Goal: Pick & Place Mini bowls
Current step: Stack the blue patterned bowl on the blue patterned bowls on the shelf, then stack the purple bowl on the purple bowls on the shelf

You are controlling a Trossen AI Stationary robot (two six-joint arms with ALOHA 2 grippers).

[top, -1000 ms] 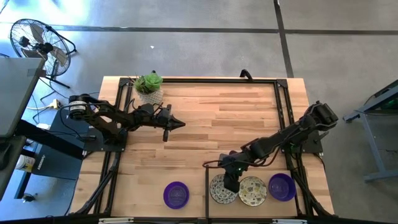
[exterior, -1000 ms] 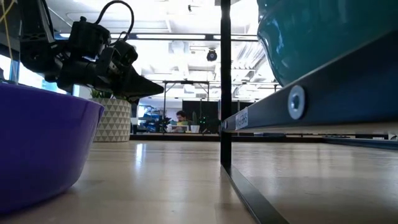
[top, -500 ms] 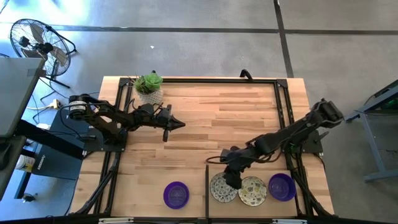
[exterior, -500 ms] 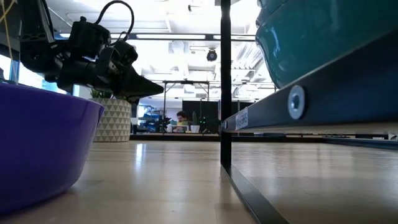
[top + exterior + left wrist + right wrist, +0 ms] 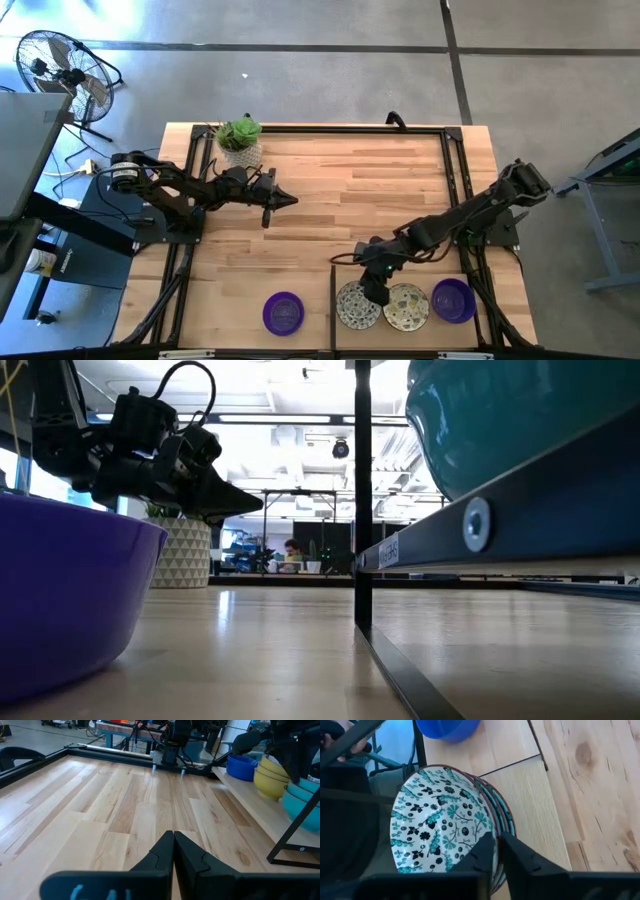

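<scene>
A: Wood table (image 5: 380, 190), grey floor around, fan (image 5: 60, 70) off the far left corner. Bowls?

B: Along the near edge: a purple bowl (image 5: 283, 312) alone, then a patterned stack (image 5: 356, 304), another patterned bowl (image 5: 407, 306), a second purple one (image 5: 454, 300).

A: Right gripper (image 5: 374, 290)?

B: Down at the first patterned stack; wrist view shows fingers (image 5: 517, 857) pinched on the top bowl's rim (image 5: 487, 820).

A: Left gripper (image 5: 285, 200)?

B: Hovering over bare wood near the potted plant (image 5: 239, 140), fingers (image 5: 162, 852) pressed together, nothing held.
</scene>
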